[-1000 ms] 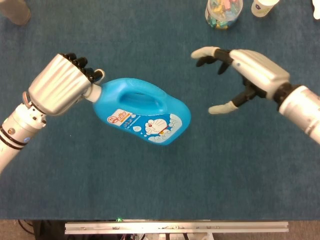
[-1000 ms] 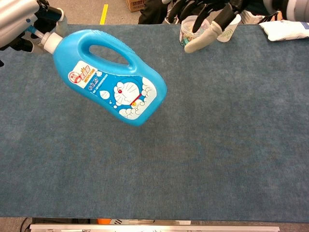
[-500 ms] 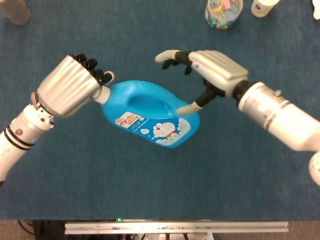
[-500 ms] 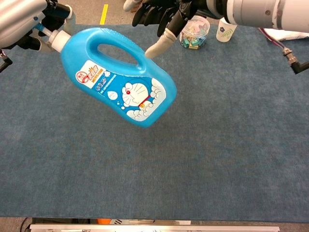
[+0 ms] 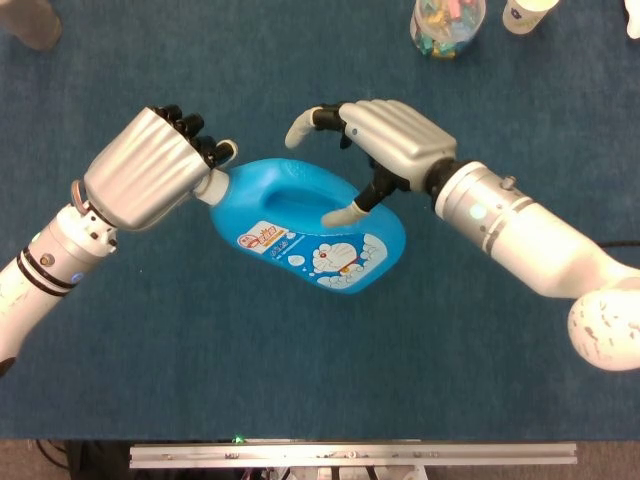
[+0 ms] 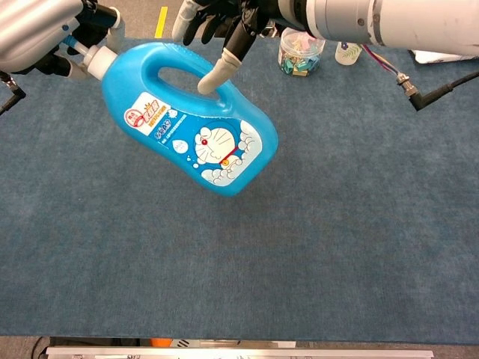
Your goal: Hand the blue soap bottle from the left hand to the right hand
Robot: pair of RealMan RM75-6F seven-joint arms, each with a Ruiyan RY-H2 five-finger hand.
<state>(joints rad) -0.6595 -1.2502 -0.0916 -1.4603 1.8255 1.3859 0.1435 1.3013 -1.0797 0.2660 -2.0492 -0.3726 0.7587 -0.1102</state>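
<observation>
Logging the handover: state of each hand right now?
Left hand: holds the soap bottle by its neck.
Right hand: open, fingers spread over the handle, no grip yet.

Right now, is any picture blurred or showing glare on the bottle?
Head view: sharp, even light; only a soft sheen on the blue soap bottle and bright highlights on the metal left hand. Chest view: the bottle label reads clearly; the right hand is cut off by the top edge.
</observation>
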